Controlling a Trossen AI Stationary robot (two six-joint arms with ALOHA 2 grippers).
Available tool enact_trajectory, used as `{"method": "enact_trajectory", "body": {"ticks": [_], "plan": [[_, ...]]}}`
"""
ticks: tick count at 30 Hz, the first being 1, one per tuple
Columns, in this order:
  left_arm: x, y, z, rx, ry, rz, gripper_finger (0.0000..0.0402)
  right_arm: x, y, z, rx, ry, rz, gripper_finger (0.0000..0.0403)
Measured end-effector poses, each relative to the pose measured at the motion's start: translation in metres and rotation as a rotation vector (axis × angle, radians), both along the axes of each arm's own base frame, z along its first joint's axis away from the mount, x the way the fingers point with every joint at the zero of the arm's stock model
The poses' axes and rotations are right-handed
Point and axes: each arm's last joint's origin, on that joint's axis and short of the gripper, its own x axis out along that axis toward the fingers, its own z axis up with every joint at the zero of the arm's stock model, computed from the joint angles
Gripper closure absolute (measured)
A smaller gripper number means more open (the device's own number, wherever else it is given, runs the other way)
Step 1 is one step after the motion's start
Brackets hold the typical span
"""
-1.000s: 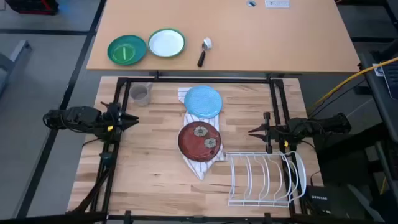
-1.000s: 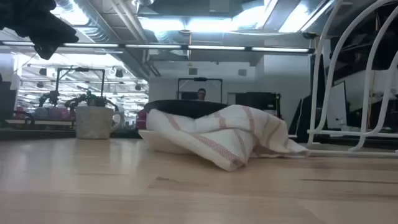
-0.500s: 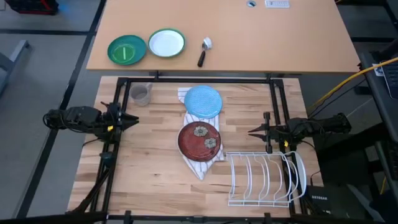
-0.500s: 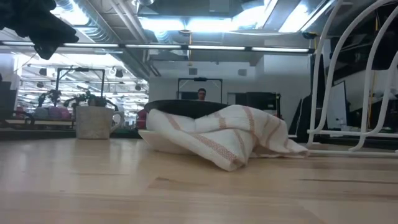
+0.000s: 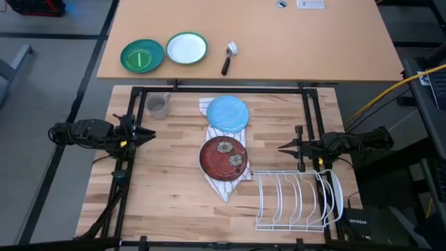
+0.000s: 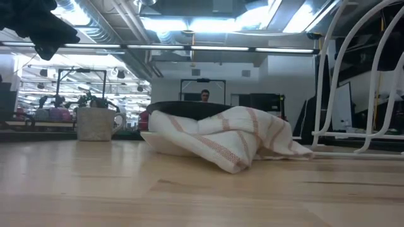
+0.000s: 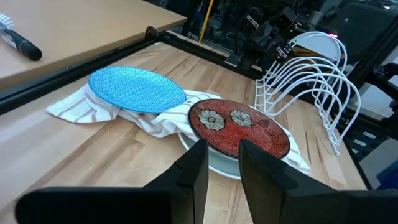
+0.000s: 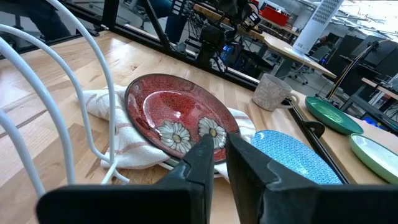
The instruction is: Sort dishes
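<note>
Starting the sort well means picking one plate and one arm, since nothing is in hand yet: the left gripper [image 5: 143, 134] waits at the table's left edge and the right gripper [image 5: 287, 147] at the right edge, each with a narrow gap between its fingers and nothing in that gap. The dark red plate [image 5: 223, 157] with flower marks lies at mid-table on a striped dish towel [image 5: 224, 185], apparently with a white plate [image 7: 217, 167] under it, and the light blue plate [image 5: 228, 113] lies just beyond it on the same towel, tilted over a fold. The white wire dish rack [image 5: 293, 199] stands just beside the red plate on the right arm's side, with one white plate [image 5: 336, 188] already upright in its outermost slot. The right arm looks the better choice, being nearest both plate and rack. It should spread its fingers, come in low at the red plate's exposed rim, clamp rim only and not cloth, then tip the plate upright before lowering it between two free wires. A small grey mug [image 5: 157, 106] stands well clear.
</note>
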Motion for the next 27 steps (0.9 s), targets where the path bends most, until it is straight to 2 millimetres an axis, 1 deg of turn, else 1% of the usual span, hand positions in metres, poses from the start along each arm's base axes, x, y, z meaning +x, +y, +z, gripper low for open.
{"method": "enact_trajectory", "body": {"ticks": [7,24,27], "plan": [[0.0000,0.0000,0.0001,0.000,0.000,0.000,0.0321,0.0000,0.0000,0.0000,-0.052,-0.003,0.006,0.0354],[0.0000,0.0000,0.0001,0.000,0.000,0.000,0.0321,0.0000,0.0000,0.0006,-0.051,-0.008,0.006,0.0354],[0.0000,0.0000,0.0001,-0.001,0.000,0.000,0.0321,0.0003,-0.0004,0.0026,-0.065,-0.030,-0.007,0.0354]]}}
